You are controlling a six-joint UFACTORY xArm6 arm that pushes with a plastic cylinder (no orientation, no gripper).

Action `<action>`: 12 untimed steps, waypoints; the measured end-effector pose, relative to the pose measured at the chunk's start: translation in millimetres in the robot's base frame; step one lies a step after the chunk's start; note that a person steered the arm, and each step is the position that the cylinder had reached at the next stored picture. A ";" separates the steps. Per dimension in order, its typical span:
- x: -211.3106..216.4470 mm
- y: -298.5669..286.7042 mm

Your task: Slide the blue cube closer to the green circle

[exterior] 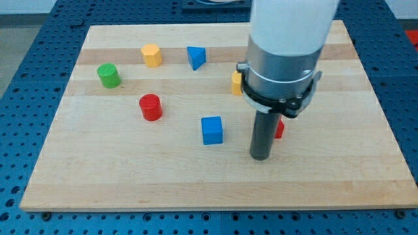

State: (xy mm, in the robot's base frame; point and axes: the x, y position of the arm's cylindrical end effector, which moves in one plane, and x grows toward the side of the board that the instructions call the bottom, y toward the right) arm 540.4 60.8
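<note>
Smooth wooden board (98, 176) (pale grain): my tip (260, 157) right of blue cube (211, 130).

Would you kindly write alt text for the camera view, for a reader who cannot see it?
My tip rests on a wooden board, to the view's right of the blue cube, apart from it. The green cylinder stands far towards the view's upper left, with a red cylinder between them.
</note>
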 end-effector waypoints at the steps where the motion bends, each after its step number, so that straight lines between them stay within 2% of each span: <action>1: 0.5 -6.3; 3: -9.0 -42.5; 6: -72.8 -46.8; 11: -2.9 -84.7; 12: -13.7 -98.5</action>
State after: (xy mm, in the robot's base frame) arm 526.7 -37.7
